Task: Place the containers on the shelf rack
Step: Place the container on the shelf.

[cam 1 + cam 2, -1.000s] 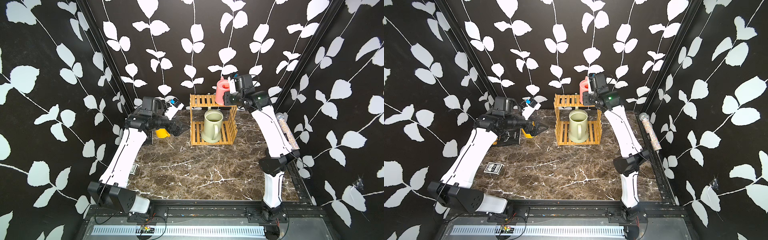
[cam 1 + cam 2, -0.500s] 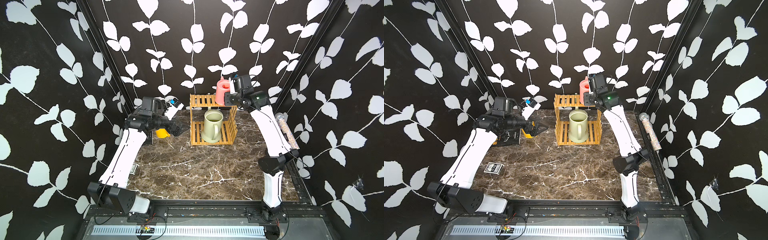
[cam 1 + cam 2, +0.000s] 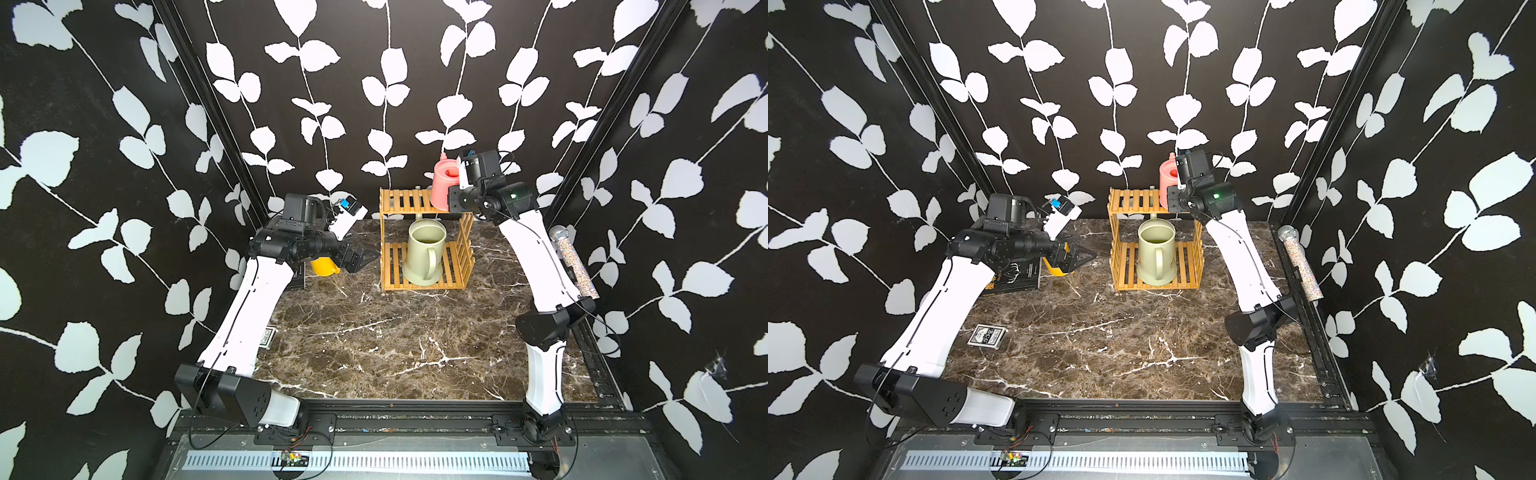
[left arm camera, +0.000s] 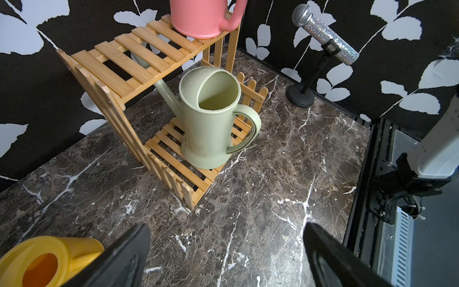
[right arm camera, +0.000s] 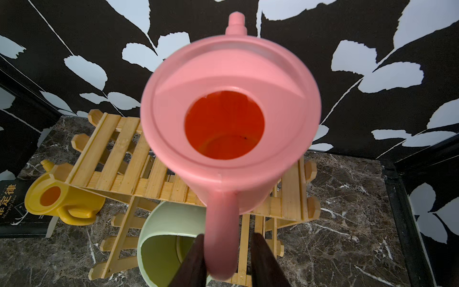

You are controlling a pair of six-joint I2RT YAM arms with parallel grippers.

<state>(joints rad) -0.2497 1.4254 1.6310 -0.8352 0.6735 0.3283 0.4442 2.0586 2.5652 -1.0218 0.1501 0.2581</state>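
The shelf rack (image 3: pixel 403 201) (image 3: pixel 1129 203) (image 4: pixel 119 67) (image 5: pixel 124 169) stands at the back. The pale green can (image 3: pixel 424 257) (image 3: pixel 1156 257) (image 4: pixel 208 124) (image 5: pixel 159 248) sits upright on its lower tier. The pink can (image 3: pixel 444 183) (image 3: pixel 1167 183) (image 4: pixel 198 17) (image 5: pixel 228 111) rests on the right end of the top tier. My right gripper (image 3: pixel 446 198) (image 5: pixel 228 236) straddles its handle: one finger touches it, and a slit shows beside the other. The yellow can (image 3: pixel 323 266) (image 3: pixel 1054 269) (image 4: pixel 49 261) (image 5: pixel 62 198) stands on the table left of the rack. My left gripper (image 3: pixel 365 255) (image 3: pixel 1079 259) (image 4: pixel 226 226) hovers beside it, open and empty.
A black book (image 3: pixel 1013 276) (image 5: pixel 15 206) lies left of the yellow can, at the left wall. A glittery microphone (image 3: pixel 573 262) (image 3: pixel 1302 262) (image 4: pixel 325 34) stands on a stand at the right wall. A card deck (image 3: pixel 987 335) lies under the left arm.
The right wrist has edged slightly left at the rack's top. The pink can, the other cans and the left arm look unchanged.
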